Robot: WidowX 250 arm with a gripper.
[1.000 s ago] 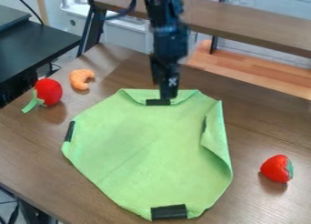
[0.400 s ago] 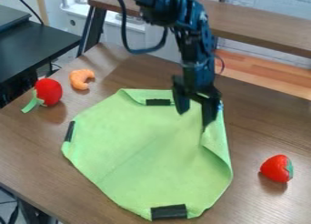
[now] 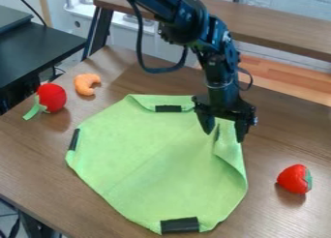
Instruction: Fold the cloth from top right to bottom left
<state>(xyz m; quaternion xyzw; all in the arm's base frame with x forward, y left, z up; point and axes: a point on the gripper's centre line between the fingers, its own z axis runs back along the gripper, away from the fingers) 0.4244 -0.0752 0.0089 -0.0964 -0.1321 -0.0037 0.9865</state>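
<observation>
My gripper (image 3: pixel 225 131), fingers parted, partly obscures the green cloth (image 3: pixel 142 155) at its upper-right folded edge; contact is indeterminable. My arm (image 3: pixel 221 63) is cropped above.

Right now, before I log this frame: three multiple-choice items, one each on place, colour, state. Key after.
1. Where is the toy strawberry?
A) on the cloth
B) right of the cloth in the picture
C) left of the cloth in the picture

2. What colour is the curved toy?
A) orange
B) blue
C) black

3. What state is the gripper in?
A) fingers pressed together
B) gripping the strawberry
C) fingers apart

Key:
1: B, it sits on the table beyond the cloth's right edge.
2: A, its whole visible surface is orange.
3: C, there is a wide gap between its fingertips, over the cloth's top right.
</observation>
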